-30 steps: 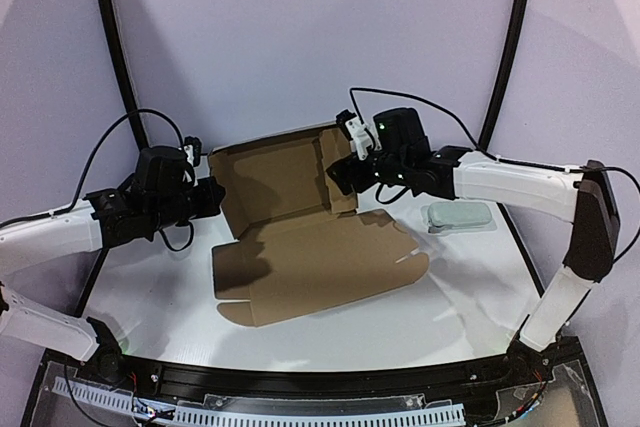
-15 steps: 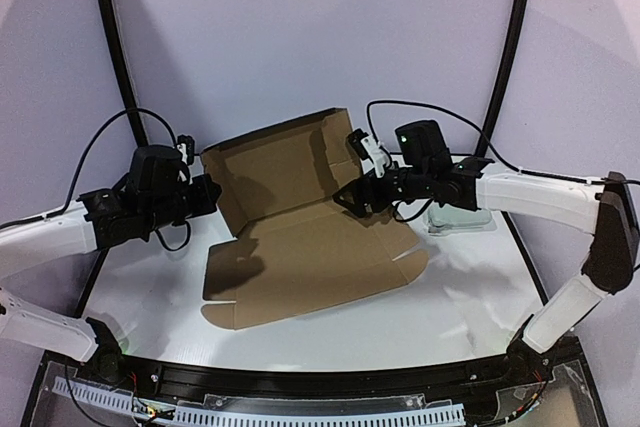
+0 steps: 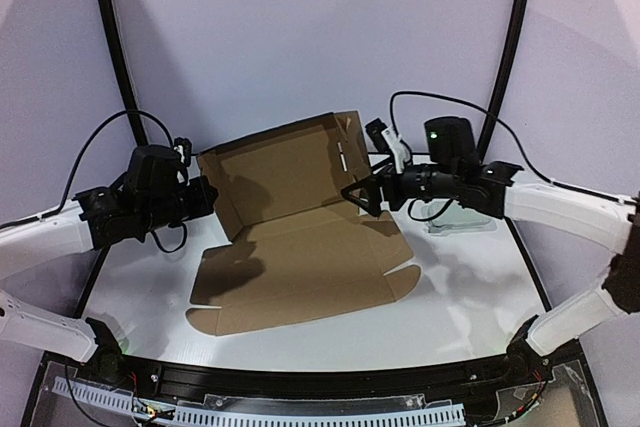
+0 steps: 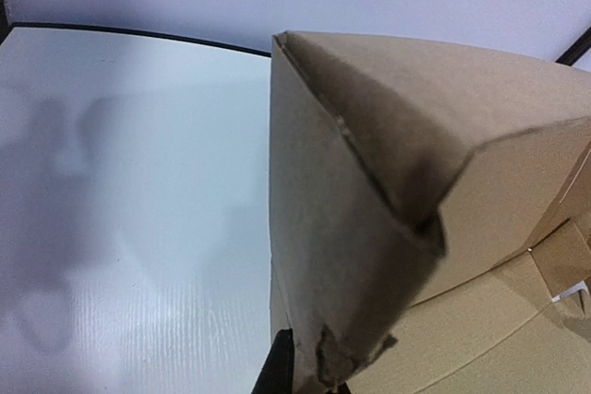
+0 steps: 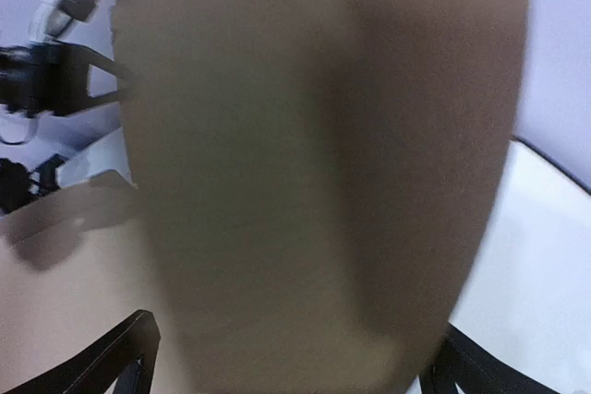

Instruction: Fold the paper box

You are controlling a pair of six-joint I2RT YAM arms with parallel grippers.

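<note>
The paper box (image 3: 300,257) is a brown cardboard sheet. Its base lies flat on the white table, and its back panel and side flaps are raised. My left gripper (image 3: 207,197) is shut on the left side flap. In the left wrist view that flap (image 4: 369,191) runs down between the dark fingers (image 4: 277,366). My right gripper (image 3: 362,195) is at the right side flap with its jaws wide apart. In the right wrist view blurred cardboard (image 5: 314,154) fills the space between the two fingers (image 5: 129,357), which do not press on it.
A small pale green-grey case (image 3: 462,221) lies on the table behind my right arm, partly hidden by it. Black frame tubes (image 3: 115,57) rise at the back left and back right. The table's near edge carries a black rail (image 3: 320,382).
My right gripper has opened wider and shifted to the right, but is still at the raised side flap. The box's front has slid left and nearer. My left gripper stays shut on the flap.
</note>
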